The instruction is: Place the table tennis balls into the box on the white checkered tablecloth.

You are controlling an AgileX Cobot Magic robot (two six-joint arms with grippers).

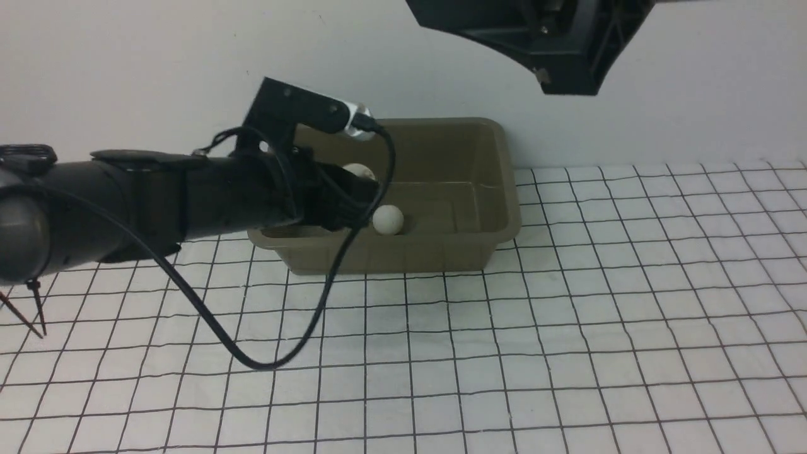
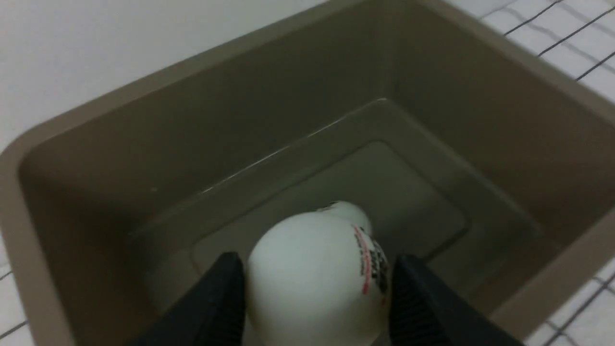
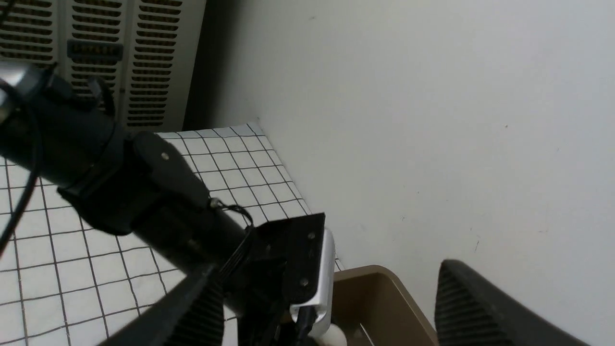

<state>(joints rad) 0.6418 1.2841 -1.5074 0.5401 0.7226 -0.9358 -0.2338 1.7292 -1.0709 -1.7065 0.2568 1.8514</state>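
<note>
Ok, left gripper (image 2: 317, 263) is above the box (image 1: 441, 255), jaws clamped on a white ball (image 2: 307, 288) with red and black print. That ball isn't touching the floor. Second ball (image 2: 343, 214) sits just beyond it, in the box. Right gripper (image 3: 329, 269) is up high by the wall (image 3: 432, 120), jaws spread wide, empty. Box sits on the checkered tablecloth (image 1: 567, 315), at its far edge.

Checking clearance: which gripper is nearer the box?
Left. The left gripper sits over the box, at its left end, gripping a ball; the right gripper hangs high above it, open.
</note>
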